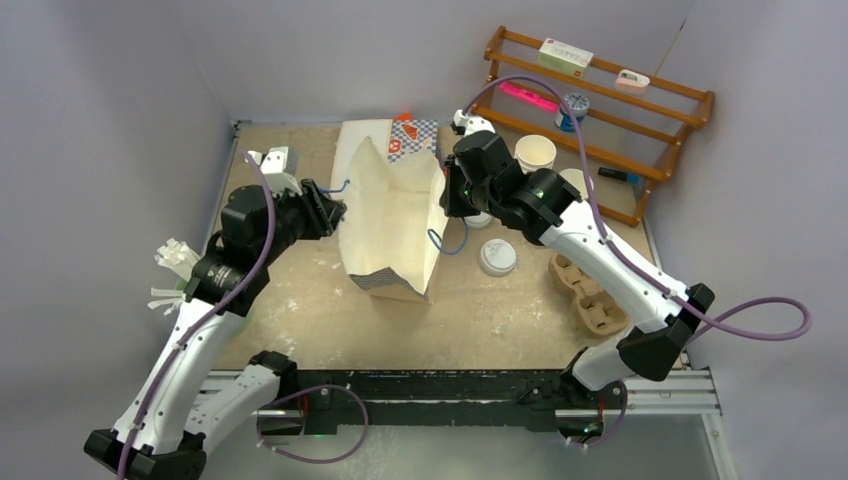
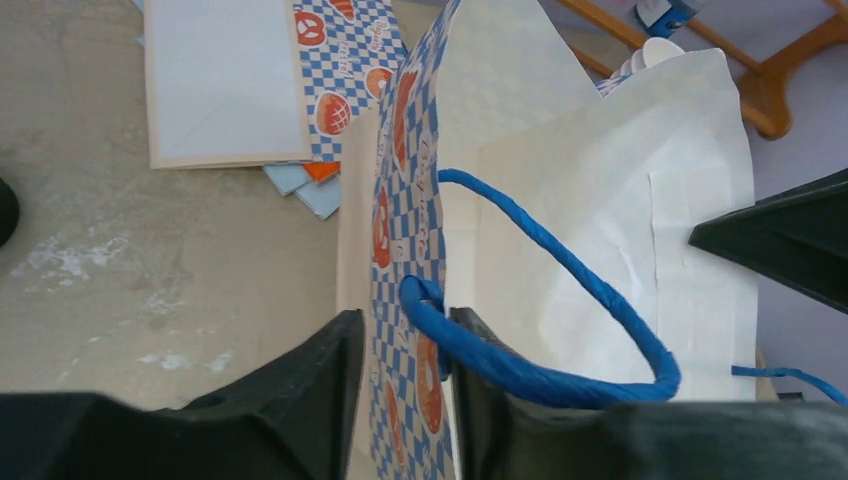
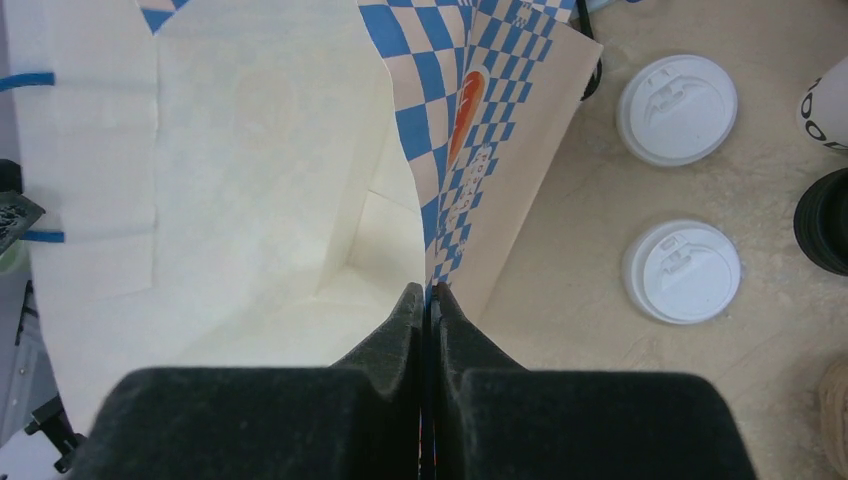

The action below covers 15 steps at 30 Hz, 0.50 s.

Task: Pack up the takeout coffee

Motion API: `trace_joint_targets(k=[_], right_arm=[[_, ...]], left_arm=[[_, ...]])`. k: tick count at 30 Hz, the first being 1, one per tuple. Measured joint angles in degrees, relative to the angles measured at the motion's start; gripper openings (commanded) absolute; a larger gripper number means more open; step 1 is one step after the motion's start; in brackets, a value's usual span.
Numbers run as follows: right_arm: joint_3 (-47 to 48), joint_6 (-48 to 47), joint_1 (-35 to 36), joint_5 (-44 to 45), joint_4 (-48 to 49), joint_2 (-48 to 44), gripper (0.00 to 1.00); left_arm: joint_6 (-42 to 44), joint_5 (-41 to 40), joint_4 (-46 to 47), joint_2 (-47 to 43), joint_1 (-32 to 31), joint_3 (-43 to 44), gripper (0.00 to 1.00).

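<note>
Clamping the rim of the blue-checked paper bag [image 1: 390, 215] tight with the right end effector [image 3: 428, 300]. Straddling the opposite wall beside the blue handle [image 2: 560, 290] with the left end effector [image 2: 405, 400], jaws parted. Can't read the bag's print. Only from the right wrist: catching the takeout coffee [image 3: 823, 222], black lid cut off at right edge, on the tabletop [image 3: 580, 330] near the white lids [image 3: 682, 270].

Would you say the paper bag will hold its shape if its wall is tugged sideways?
Probably floppy: the bag is thin, creased paper, bowing where the right gripper pinches its wall. Likely light and apt to tip or slide, since it stands tall and looks empty.
</note>
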Motion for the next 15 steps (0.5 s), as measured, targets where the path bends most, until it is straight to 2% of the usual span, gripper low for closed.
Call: trace_joint_targets(k=[2, 5, 8, 9, 11, 15], right_arm=[[0.00, 0.00, 0.00, -0.07, -0.07, 0.13, 0.00], [0.00, 0.00, -0.02, -0.13, -0.02, 0.20, 0.00], [0.00, 0.00, 0.00, -0.11, 0.22, 0.61, 0.00], [0.00, 0.00, 0.00, -0.09, 0.42, 0.79, 0.00], [0.00, 0.00, -0.02, -0.09, 0.74, 1.05, 0.00], [0.02, 0.02, 0.00, -0.09, 1.07, 1.22, 0.00]], left_arm=[[0.85, -0.66, -1.92, 0.48, 0.00, 1.33, 0.60], [1.90, -1.62, -5.49, 0.94, 0.00, 5.31, 0.74], [2.99, -2.19, -8.92, 0.96, 0.00, 11.69, 0.78], [3.32, -2.14, -9.70, 0.85, 0.00, 14.01, 0.76], [3.56, -1.14, -11.17, 0.63, 0.00, 18.43, 0.65], [4.28, 5.03, -13.79, 1.22, 0.00, 28.22, 0.29]])
